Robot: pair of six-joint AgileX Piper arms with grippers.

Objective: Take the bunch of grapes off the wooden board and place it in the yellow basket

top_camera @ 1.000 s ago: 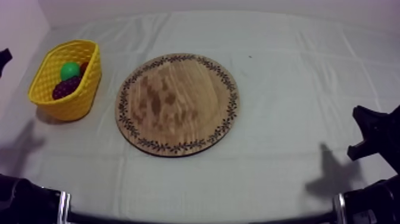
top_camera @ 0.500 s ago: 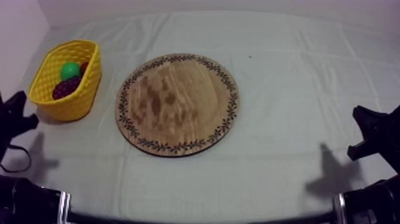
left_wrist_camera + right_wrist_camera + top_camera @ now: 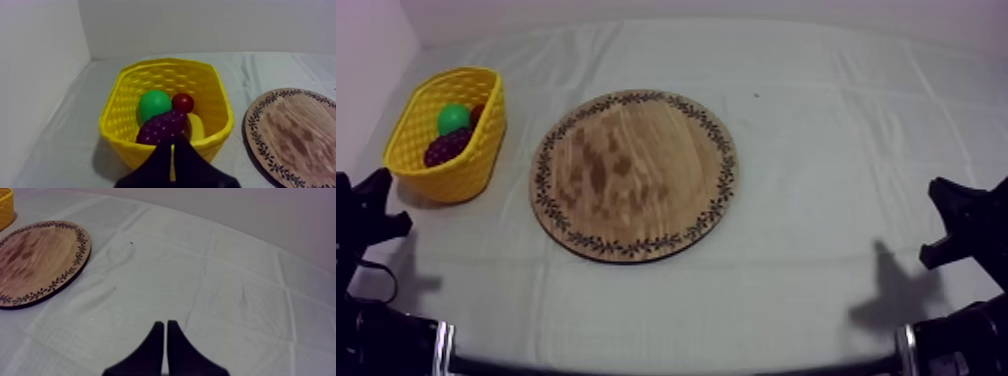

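Note:
The bunch of grapes, dark purple, lies inside the yellow basket at the table's left. The round wooden board with its patterned rim sits bare in the middle. My left gripper is low at the left edge, just in front of the basket, its fingers together in a narrow wedge with nothing held. My right gripper rests low at the right over bare cloth, also shut on nothing.
In the basket with the grapes lie a round green fruit, a small red fruit and a yellow banana. A wall stands close to the basket's left. Grey-white cloth spreads right of the board.
My left gripper has come down from beside the basket to the table's lower left edge. The right arm, the board and the basket have not moved.

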